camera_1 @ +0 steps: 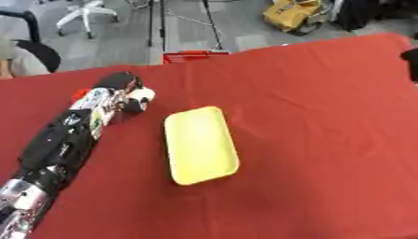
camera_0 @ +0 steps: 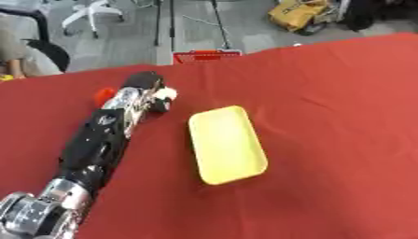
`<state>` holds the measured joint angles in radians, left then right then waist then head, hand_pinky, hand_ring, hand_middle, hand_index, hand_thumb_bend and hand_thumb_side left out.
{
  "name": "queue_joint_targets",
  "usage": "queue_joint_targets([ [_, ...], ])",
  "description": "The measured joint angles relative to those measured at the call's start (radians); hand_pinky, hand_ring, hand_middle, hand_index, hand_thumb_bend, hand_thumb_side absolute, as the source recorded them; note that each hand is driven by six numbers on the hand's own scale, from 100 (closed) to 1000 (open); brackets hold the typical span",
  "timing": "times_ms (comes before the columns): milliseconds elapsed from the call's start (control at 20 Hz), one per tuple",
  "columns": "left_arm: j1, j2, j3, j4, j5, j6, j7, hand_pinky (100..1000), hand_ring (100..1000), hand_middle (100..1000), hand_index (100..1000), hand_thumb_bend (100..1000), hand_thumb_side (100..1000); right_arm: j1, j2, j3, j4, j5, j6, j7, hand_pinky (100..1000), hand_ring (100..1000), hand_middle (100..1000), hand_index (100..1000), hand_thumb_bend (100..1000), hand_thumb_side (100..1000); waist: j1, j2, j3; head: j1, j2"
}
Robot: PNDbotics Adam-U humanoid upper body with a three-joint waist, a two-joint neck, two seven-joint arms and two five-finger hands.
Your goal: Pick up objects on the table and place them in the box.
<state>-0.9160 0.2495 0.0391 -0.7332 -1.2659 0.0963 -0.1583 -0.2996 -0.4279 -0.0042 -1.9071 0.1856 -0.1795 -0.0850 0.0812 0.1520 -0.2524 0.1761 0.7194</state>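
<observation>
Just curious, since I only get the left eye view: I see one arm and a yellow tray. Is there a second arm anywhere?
Observer: In the right eye view, a black shape pokes in at the right edge. It may be the other arm, but I cannot tell.
Operator: Is it near the table?
Observer: Yes, it shows at the right edge of the red table, near the far corner, which only that view shows.

Your yellow box (camera_0: 227, 144) lay flat, open and empty mid-table (camera_0: 343, 116); a small red object (camera_0: 102, 95) sat near the far-left edge, partly hidden.
</observation>
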Motion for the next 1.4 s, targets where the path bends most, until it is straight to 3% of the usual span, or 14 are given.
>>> queue_joint_targets([
  [250, 0.0, 0.025, -0.013, -0.141, 0.111, -0.038, -0.015, 569, 525, 540, 645, 100, 310, 0.001, 0.0, -0.002, 0.0, 0.0, 0.0, -0.001, 700, 670, 821, 927, 356, 726, 0.0, 0.0, 0.004, -0.004, 0.0],
  [450, -0.002, 0.049, -0.094, -0.303, 0.212, -0.123, -0.073, 574, 529, 542, 644, 100, 312, 0.001, 0.0, -0.002, 0.0, 0.0, 0.001, -0.002, 700, 670, 822, 927, 355, 727, 0.0, 0.0, 0.01, -0.008, 0.001],
  [700, -0.013, 0.058, -0.238, -0.438, 0.298, -0.245, -0.193, 580, 536, 548, 644, 100, 311, 0.0, 0.0, -0.005, 0.0, 0.0, -0.001, -0.007, 700, 671, 822, 927, 356, 727, 0.0, 0.0, 0.007, -0.008, 0.001],
  [850, -0.019, 0.058, -0.316, -0.471, 0.328, -0.307, -0.263, 583, 544, 553, 645, 100, 308, 0.0, 0.0, -0.007, 0.0, 0.0, 0.0, -0.008, 700, 671, 822, 927, 356, 727, 0.0, 0.0, 0.006, -0.008, 0.001],
  [1050, -0.019, 0.056, -0.377, -0.477, 0.328, -0.356, -0.317, 597, 560, 565, 651, 100, 301, -0.001, 0.0, -0.008, 0.0, -0.002, 0.0, -0.008, 699, 671, 822, 927, 356, 727, 0.0, 0.0, 0.002, -0.009, 0.001],
  [1400, 0.006, 0.018, -0.418, -0.422, 0.19, -0.415, -0.29, 603, 568, 571, 654, 100, 301, -0.001, 0.0, -0.008, 0.0, -0.002, 0.0, -0.008, 699, 671, 822, 926, 356, 726, 0.0, 0.0, 0.0, -0.018, 0.0],
])
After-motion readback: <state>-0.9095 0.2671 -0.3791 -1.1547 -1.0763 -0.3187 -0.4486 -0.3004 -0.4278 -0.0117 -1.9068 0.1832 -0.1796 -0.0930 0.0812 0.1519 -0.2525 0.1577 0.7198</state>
